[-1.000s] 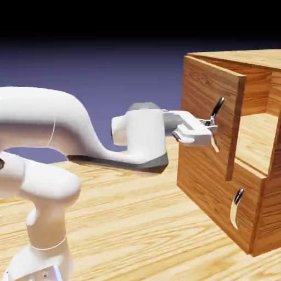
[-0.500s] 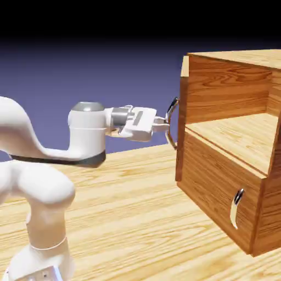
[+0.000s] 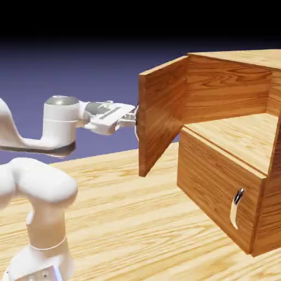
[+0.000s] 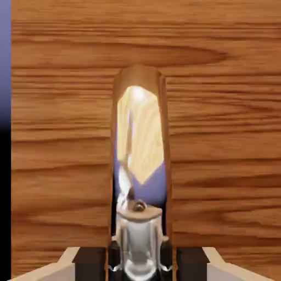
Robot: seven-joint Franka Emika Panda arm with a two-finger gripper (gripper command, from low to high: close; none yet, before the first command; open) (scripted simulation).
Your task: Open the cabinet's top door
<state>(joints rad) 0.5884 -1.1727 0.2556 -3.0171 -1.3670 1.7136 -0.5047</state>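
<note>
Swung further outward from the cabinet (image 3: 230, 164), the top door (image 3: 162, 118) stands well ajar with the gripper (image 3: 133, 116) clamped on its handle (image 4: 140, 181); opening appears only partly complete, needing continued pull along the arc.

you're looking straight at the door (image 4: 219, 110), its wood grain running level across nearly the whole picture. a thin strip of blue-violet backdrop (image 4: 5, 60) shows down the left edge, darkening to black lower down. the silver handle (image 4: 140, 142) stands upright in the middle, mirroring pale wood and blue. at the bottom, the gripper (image 4: 140, 258) is clamped on the handle's lower end, dark fingers (image 4: 90, 263) pressed close on either side.
</note>
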